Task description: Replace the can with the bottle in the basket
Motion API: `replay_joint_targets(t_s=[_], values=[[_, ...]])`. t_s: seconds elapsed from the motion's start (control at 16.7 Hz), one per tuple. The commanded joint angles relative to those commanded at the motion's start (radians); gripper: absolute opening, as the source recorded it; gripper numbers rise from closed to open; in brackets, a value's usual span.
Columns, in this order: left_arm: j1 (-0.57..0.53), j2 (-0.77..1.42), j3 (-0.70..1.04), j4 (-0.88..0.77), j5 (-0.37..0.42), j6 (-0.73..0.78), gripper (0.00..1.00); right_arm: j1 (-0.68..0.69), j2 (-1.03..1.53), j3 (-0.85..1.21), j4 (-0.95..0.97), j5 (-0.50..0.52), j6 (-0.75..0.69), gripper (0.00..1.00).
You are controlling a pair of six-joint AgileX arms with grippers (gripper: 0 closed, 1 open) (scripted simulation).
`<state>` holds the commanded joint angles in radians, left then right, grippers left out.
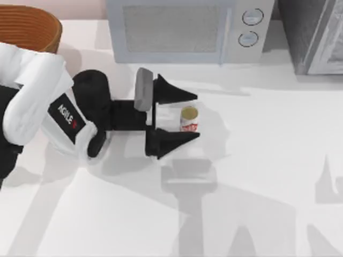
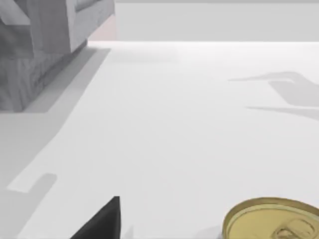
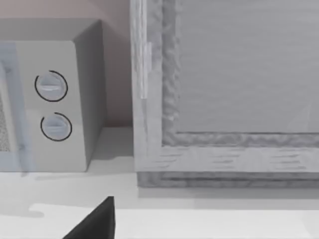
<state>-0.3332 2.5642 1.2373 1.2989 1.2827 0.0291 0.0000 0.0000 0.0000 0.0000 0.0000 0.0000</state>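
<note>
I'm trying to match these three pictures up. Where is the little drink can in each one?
Top view: the can stands on the table near the middle, between the open fingers of the left tool.
Left wrist view: its gold top sits at the bottom edge.
Right wrist view: I can't find the can here.
Shared landmark: the microwave, also in the right wrist view.

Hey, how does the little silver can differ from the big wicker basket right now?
The small silver can with a red-and-white label is far smaller than the round woven brown wicker basket. The can stands mid-table between the open fingers of the left end effector; the basket sits at the far left corner, away from it. Both are round and upright.
</note>
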Motion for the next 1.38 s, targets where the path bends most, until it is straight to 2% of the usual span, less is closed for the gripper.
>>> replay_joint_targets(t_s=[0.24,0.54,0.96,1.2,1.38], values=[[0.049,-0.101,-0.051,-0.088,-0.076,-0.010,1.00,0.000,0.000,0.000,0.000,0.000,0.000,1.00],[0.158,-0.462,-0.199,-0.326,-0.282,-0.019,1.00,0.000,0.000,0.000,0.000,0.000,0.000,1.00],[0.292,-1.345,-0.550,-0.750,-0.678,-0.025,1.00,0.000,0.000,0.000,0.000,0.000,0.000,1.00],[0.334,-1.871,-0.795,-0.980,-0.914,-0.028,1.00,0.000,0.000,0.000,0.000,0.000,0.000,1.00],[0.346,-2.184,-0.973,-1.123,-1.070,-0.030,1.00,0.000,0.000,0.000,0.000,0.000,0.000,1.00]])
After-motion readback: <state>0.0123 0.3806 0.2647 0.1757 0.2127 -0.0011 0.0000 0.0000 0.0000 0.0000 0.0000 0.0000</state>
